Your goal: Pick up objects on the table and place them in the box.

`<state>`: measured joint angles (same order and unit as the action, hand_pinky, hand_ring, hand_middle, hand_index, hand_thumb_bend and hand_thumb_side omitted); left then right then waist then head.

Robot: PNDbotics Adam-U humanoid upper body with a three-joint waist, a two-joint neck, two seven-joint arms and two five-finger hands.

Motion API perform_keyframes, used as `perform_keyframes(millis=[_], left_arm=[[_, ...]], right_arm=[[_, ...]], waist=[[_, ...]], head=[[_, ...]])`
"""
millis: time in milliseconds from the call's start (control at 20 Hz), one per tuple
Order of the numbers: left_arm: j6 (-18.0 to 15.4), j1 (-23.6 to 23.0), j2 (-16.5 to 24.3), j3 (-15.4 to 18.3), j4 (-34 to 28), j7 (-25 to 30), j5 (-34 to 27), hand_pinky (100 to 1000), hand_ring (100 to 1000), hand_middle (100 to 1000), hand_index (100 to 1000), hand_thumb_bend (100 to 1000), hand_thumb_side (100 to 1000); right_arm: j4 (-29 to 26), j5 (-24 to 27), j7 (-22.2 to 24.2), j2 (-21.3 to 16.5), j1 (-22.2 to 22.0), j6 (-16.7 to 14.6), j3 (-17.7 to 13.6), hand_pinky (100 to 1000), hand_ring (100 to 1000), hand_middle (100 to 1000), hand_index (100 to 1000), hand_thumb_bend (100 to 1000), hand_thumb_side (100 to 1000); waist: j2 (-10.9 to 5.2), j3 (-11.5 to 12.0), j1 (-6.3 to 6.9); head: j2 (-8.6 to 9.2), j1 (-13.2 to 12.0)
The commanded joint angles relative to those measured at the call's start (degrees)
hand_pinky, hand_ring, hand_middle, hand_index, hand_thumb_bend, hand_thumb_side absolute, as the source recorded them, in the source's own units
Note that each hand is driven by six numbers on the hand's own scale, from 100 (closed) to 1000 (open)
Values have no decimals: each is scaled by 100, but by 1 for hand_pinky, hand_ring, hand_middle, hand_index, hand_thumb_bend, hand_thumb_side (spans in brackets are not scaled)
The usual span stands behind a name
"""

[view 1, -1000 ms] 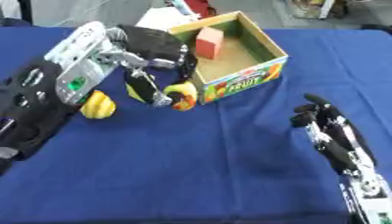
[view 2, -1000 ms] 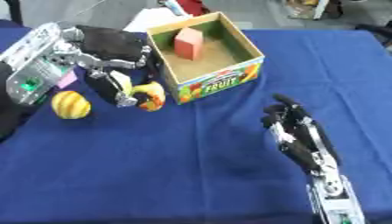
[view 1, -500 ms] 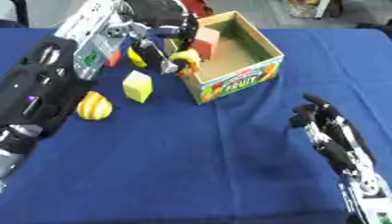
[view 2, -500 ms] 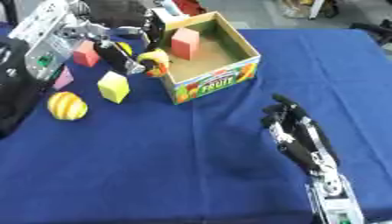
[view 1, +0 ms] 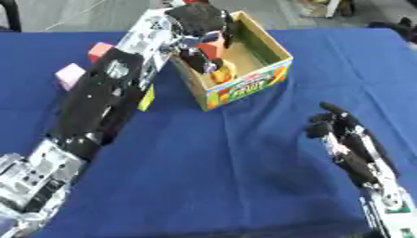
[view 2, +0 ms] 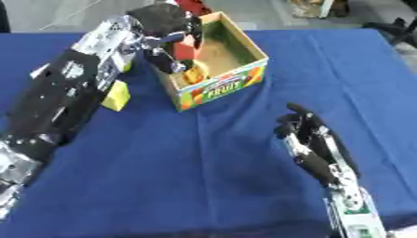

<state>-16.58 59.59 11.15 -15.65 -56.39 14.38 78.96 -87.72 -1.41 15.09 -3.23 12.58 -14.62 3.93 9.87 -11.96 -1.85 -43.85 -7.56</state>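
Blue tablecloth (view 1: 204, 176) covering the table, grey floor (view 1: 73, 14) beyond its far edge

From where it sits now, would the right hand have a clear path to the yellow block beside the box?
Probably not. The right hand hovers open over the near right of the cloth, while the yellow block lies left of the box, tucked against the left arm, which stretches across that side into the box.
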Motion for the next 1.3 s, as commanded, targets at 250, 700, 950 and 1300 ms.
perform_keyframes(millis=[250, 700, 950, 1300], left_arm=[[72, 92, 214, 158, -24, -32, 141, 781, 693, 709, 794, 338, 200], [-198, -228, 2107, 51, -1756, 1434, -2129, 789, 703, 712, 799, 364, 210], [99, -909, 3121, 95, -2590, 2216, -2931, 789, 714, 724, 806, 424, 225], [365, -1664, 3664, 107, -2775, 2971, -3271, 796, 732, 741, 824, 483, 233]], right_arm=[[-79, 14, -8, -25, 51, -8, -39, 645, 640, 658, 894, 100, 417], [-93, -22, -110, -130, 54, -5, -153, 645, 640, 658, 894, 100, 419], [-87, -44, -132, -177, 62, -7, -175, 645, 640, 658, 894, 100, 420], [-75, -55, -134, -194, 88, -21, -186, 646, 640, 658, 894, 100, 418]], waist=[[-115, 30, 29], [-109, 257, 104], [-123, 382, 132], [-122, 408, 110]], head=[[-27, 8], [-27, 139], [-27, 168], [-27, 123]])
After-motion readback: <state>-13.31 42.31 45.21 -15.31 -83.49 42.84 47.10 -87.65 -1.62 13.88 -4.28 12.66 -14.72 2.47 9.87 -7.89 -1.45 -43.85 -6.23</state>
